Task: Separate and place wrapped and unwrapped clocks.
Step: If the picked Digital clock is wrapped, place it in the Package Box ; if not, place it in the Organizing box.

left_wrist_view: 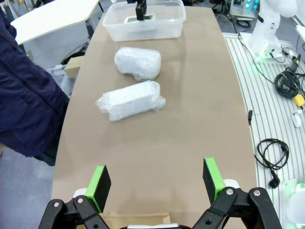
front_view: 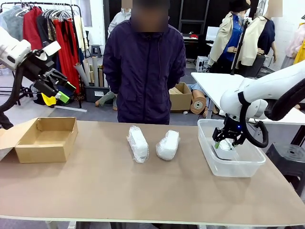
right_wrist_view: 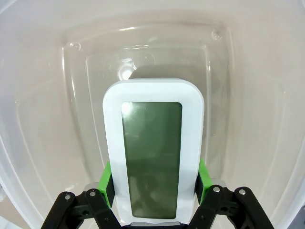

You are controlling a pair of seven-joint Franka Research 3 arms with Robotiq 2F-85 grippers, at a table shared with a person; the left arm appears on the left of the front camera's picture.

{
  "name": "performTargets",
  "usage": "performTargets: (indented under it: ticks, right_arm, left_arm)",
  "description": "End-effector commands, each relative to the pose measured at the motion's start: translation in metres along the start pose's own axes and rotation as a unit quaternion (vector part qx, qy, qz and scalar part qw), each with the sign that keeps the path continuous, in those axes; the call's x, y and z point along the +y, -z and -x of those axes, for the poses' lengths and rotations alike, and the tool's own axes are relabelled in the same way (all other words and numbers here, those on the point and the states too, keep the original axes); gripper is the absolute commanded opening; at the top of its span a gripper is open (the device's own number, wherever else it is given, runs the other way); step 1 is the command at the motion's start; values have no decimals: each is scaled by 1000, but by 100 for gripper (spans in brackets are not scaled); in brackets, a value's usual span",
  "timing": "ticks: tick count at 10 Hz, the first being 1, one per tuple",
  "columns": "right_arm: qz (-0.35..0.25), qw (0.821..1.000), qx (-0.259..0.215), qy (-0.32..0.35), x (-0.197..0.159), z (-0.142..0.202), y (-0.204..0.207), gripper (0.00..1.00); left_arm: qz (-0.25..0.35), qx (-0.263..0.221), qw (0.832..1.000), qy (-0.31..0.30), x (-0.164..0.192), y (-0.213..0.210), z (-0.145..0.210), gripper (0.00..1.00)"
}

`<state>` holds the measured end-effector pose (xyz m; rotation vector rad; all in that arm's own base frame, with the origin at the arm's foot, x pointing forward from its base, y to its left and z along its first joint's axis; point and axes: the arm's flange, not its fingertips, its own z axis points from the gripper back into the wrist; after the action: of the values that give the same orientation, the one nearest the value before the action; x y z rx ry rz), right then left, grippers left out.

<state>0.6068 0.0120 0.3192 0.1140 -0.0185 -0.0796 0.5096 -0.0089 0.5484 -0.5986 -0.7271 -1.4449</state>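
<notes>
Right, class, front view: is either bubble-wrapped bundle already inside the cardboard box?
No, the left bundle and the right bundle both lie on the bare table, between the cardboard box and the clear tub.

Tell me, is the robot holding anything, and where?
The right gripper pinches the bare white clock by its two long edges, near one end, inside the clear tub. The left gripper holds nothing.

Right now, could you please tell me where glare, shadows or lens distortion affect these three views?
Front view: even, soft light, only faint shadows under the wrapped clocks. Left wrist view: the wide lens bows the table's edges. Right wrist view: the bare clock is sharp, with a pale sheen on its screen's upper corner, and the clear tub shows soft reflections.
</notes>
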Motion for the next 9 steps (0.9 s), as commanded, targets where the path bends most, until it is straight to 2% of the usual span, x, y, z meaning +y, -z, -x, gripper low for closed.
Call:
performTargets:
  ticks: [1, 4, 5, 9]
  right_arm:
    - [14, 1000, -2, 7, 5, -3, -3, 39]
    - [26, 1000, -7, 3, 9, 1, -11, 96]
    - [28, 1000, -6, 1, 9, 1, -13, 100]
    - [39, 999, 6, -16, 12, 4, -18, 100]
  left_arm:
    - [0, -2, 1000, 1, 0, -1, -1, 100]
    - [0, -2, 1000, 1, 0, -1, -1, 100]
    - [0, -2, 1000, 1, 0, -1, -1, 100]
    - [0, -2, 1000, 1, 0, -1, -1, 100]
